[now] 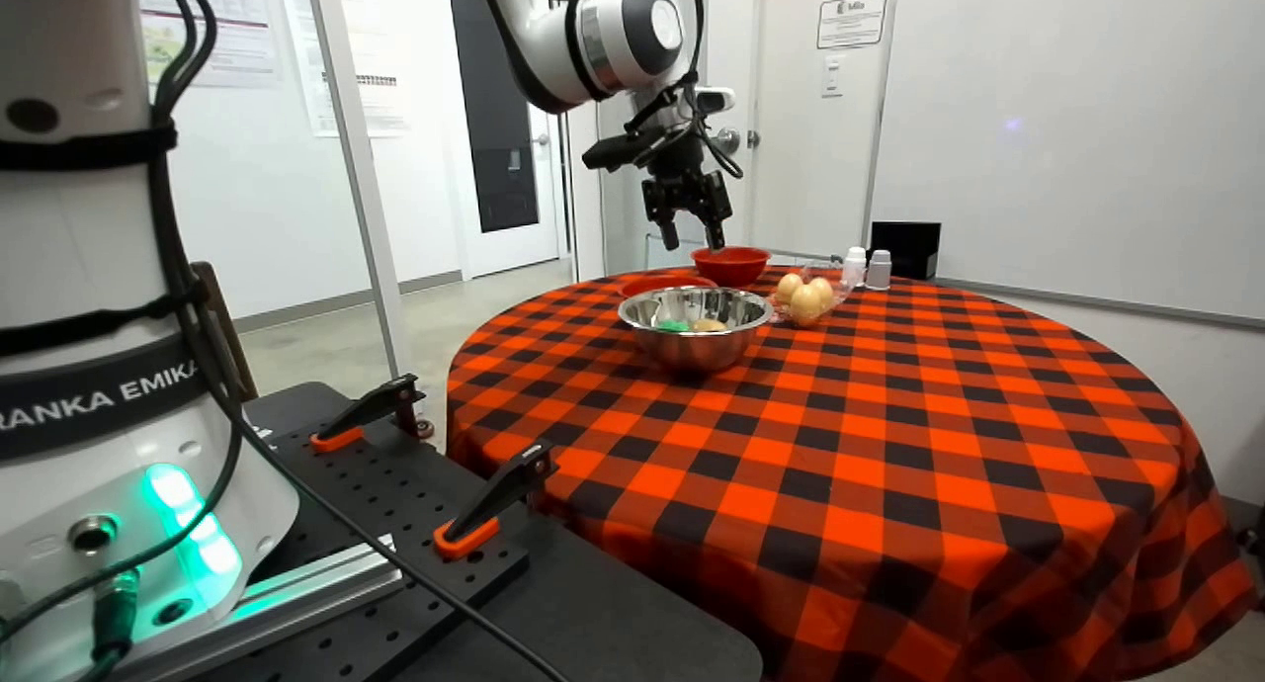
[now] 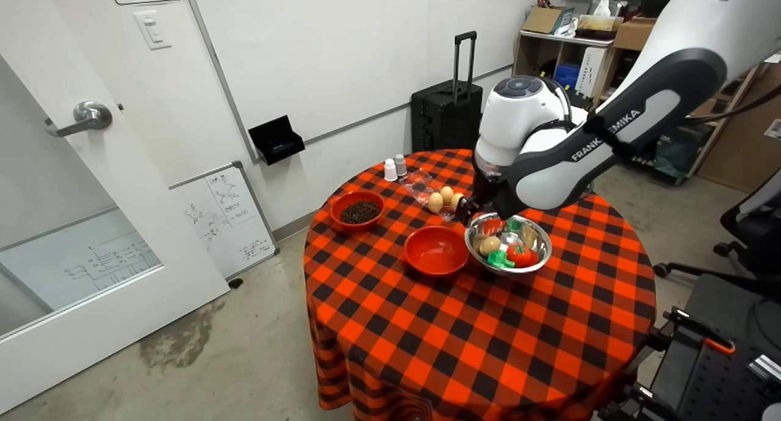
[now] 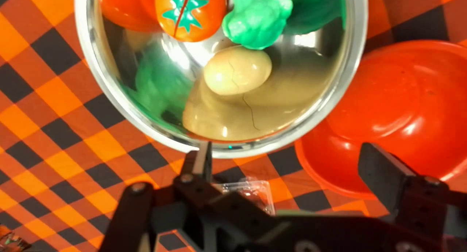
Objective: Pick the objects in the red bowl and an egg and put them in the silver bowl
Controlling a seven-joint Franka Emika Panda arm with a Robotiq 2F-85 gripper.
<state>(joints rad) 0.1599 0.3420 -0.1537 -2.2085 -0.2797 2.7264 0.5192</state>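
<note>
On the round tabletop [image 1: 889, 415], draped in red and black checks, a wide silver bowl [image 1: 692, 353] is stood upright. A tomato [image 3: 209, 20], a green broccoli piece [image 3: 257, 23] and an egg [image 3: 239, 70] are held in it. Just beside it a red bowl [image 2: 436, 253] is set, its glossy inside exposed; whether the two touch cannot be told. Farther off, a second red bowl [image 2: 356, 226] is partly filled with small dark brown bits [image 2: 360, 212]. Above the tabletop the pincer [image 1: 693, 239] is poised, its jaws spread wide with nothing gripped between them. Clear plastic packaging [image 2: 421, 186] is laid nearby, with three more eggs [image 2: 447, 194] gathered at one end and two small pale containers [image 2: 390, 171] placed beyond.

In the silver bowl, the tomato is coloured orange-red, topped with a green star and crossed by a thin line. The broccoli piece is smooth and shiny. The egg is laid on its side, glossy beige, marked by a fine crack-like line and mirrored in the polished wall.
</note>
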